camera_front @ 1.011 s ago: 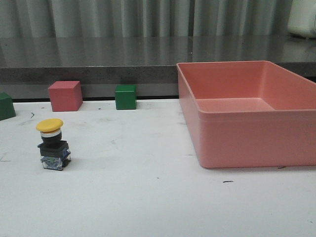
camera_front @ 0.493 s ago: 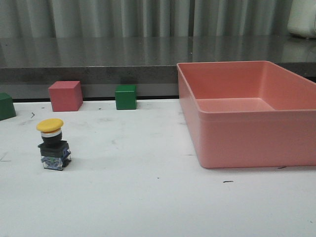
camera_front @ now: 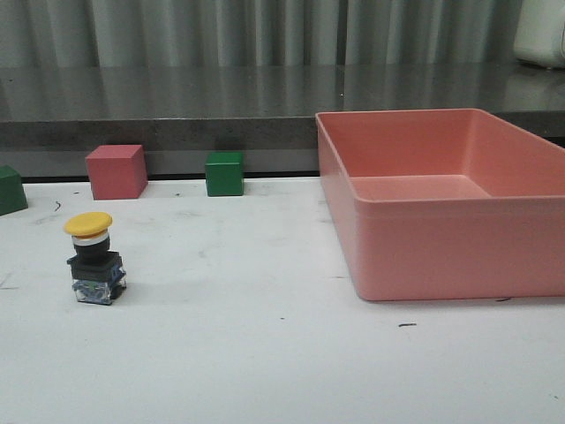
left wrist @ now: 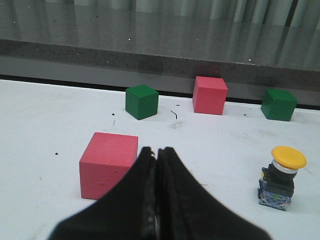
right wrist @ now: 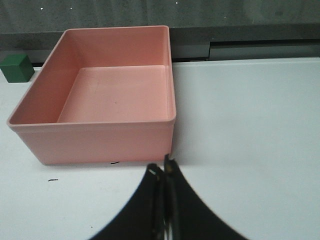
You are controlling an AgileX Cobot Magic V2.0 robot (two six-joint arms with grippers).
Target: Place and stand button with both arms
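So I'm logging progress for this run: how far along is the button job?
It looks finished. The button stands upright on the table, yellow cap up, with nothing touching it. Nothing is in hand: the left gripper and right gripper are both shut and empty, away from it. The pink bin is empty.

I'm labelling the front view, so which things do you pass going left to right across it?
Green cube at the left edge → button → pink cube → second green cube → pink bin.
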